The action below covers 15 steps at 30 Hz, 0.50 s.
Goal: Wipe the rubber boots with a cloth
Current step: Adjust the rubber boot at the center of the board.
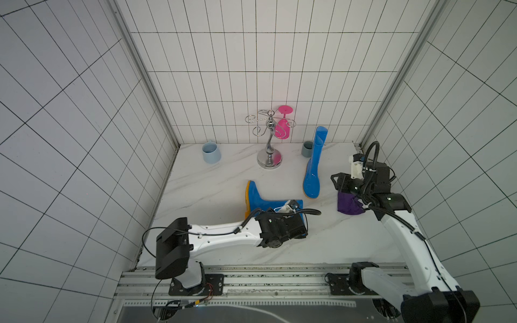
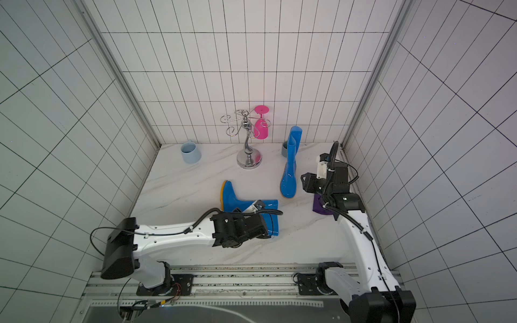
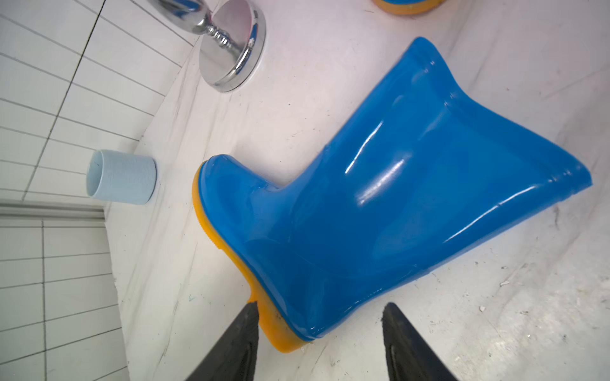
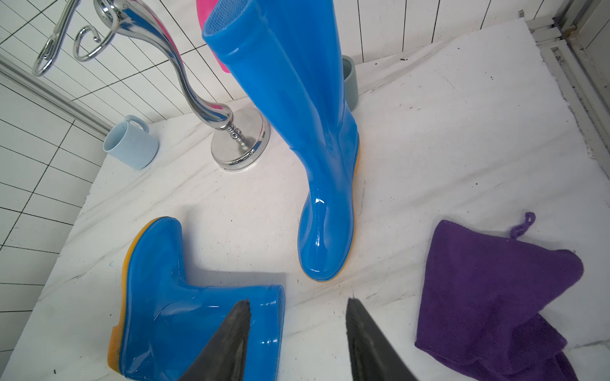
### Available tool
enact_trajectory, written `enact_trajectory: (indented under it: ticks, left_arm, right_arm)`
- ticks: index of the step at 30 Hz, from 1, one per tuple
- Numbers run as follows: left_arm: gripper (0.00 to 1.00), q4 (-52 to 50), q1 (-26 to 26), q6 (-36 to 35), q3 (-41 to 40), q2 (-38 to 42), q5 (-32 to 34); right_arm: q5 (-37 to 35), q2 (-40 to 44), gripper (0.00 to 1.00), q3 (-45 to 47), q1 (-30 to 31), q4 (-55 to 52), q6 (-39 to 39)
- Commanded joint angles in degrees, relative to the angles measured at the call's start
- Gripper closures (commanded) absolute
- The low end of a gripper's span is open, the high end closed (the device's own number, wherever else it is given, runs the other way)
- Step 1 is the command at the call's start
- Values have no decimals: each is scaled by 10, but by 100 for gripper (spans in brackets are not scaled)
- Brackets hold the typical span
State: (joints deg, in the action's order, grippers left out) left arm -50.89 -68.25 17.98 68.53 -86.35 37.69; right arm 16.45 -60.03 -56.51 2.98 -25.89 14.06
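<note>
No readable text, brand, number or sign in any view. Only candidate: small white tag (image 1: 288, 208) on wrist of left arm (image 1: 223, 232), seen in both top views, with faint dark marks too small to make out.
</note>
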Motion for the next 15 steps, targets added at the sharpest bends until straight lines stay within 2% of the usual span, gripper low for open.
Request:
enact_trajectory:
  ticks: [1,3,5,7,12,15]
  left_arm:
    - [41,70,119,3,-63,103,-101]
    - [40,148,195,-4,-123,169,-173]
    - [40,191,238,-10,-157,212,-216]
    - [38,198,265,-11,-166,221,-247]
    - [40,193,268,-36,-158,162,-336]
    - [41,159,237,-47,-133,119,-316]
  right_arm:
    - [-1,-6,51,-3,-6,10,-4]
    - [-5,-8,51,-2,-6,10,-4]
    - [-11,-8,50,-2,-5,10,-4]
    - [-9,-13,50,1,-5,10,-3]
    - [7,-25,50,18,-6,14,6]
    - [-6,-15,50,22,-6,13,4]
